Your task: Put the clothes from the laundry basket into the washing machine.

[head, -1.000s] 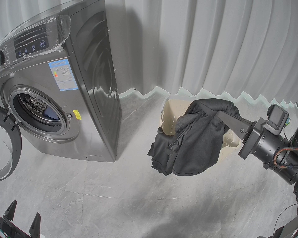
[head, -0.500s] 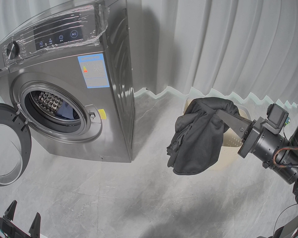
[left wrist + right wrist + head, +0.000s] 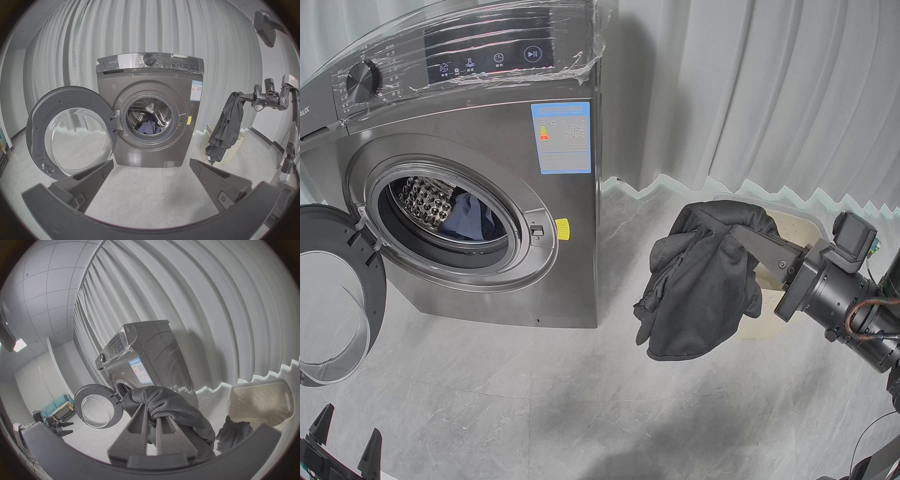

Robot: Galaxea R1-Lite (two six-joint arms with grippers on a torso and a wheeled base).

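The right gripper [image 3: 740,236] is pinched shut on a big dark piece of clothing [image 3: 700,281]. It holds the clothing up in the air, above the floor. The clothing hangs just in front of the laundry basket [image 3: 800,220] and well apart from the washing machine [image 3: 487,144].

The left gripper [image 3: 150,164] is up in the air, well above the floor. Its fingers are spread wide and it has nothing in it.

The clothing is soft and floppy. It hangs down in one long, lumpy bundle from the spot where the fingers bite it. It looks thick, so it is likely a bit heavy for cloth, but it will not break. It will likely swing and sag when the arm moves.

The best place to hold it is a fat bunch of folds, not one thin edge, because a thin edge could slip out. In the right wrist view the fingers seem to have a good fat fold near the top.

The round door [image 3: 331,300] of the machine stands open, off to the left. A blue cloth [image 3: 465,215] is already inside the drum. The low ends of the bundle could catch on the rim of the hole — so it may need to go in high and deep before the fingers let go.
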